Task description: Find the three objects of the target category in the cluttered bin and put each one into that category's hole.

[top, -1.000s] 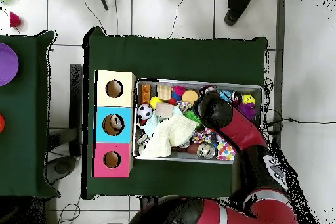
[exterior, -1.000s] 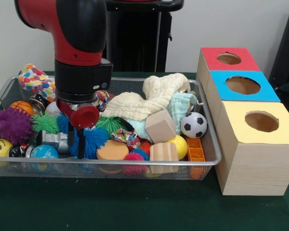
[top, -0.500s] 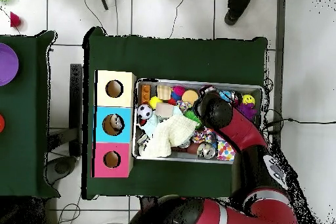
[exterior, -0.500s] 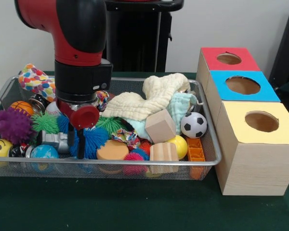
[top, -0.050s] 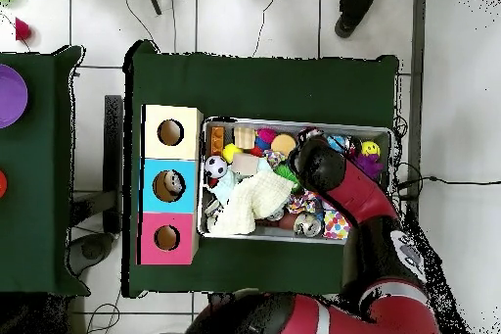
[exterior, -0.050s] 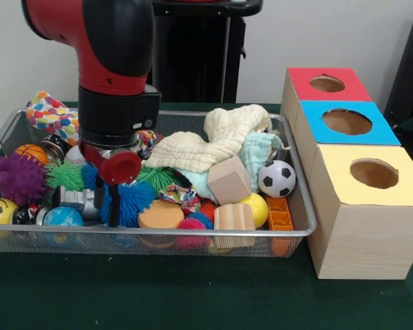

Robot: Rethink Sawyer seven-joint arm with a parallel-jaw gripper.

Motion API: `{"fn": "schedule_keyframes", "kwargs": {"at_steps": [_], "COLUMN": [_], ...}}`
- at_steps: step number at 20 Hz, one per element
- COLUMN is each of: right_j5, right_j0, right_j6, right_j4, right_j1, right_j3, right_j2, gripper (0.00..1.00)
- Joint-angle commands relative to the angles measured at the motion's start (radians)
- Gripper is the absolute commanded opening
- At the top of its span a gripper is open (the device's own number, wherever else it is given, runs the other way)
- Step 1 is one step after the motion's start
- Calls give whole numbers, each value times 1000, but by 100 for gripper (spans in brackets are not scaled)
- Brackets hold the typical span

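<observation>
Wire-mesh bin [exterior, -0.050s: 297, 230]: balls, wooden blocks, cloths, spiky toys. Gripper [exterior, -0.050s: 107, 199], bin's 8 o'clock, fingers vertical, fully open astride blue spiky ball [exterior, -0.050s: 129, 201]; grasp indeterminate.

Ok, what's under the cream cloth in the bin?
The cream cloth drapes over a pale green cloth, whose edge shows beside the soccer ball. A wooden cube leans at its front edge. Anything deeper beneath the folds is covered.
</observation>
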Motion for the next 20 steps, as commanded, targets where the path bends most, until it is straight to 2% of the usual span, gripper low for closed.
{"fn": "schedule_keyframes", "kwargs": {"at_steps": [1, 6, 11, 15, 20], "right_j5": [31, 49, 104, 159, 161], "right_j0": [21, 29, 65, 117, 130], "right_j6": [146, 148, 151, 165, 174], "right_j4": [14, 15, 23, 31, 42], "right_j1": [120, 108, 140, 160, 169], "right_j3": [-25, -12, -49, -82, -92], "right_j2": [-12, -27, -75, -147, -161], "gripper": [100, 100, 100, 100, 100]}}
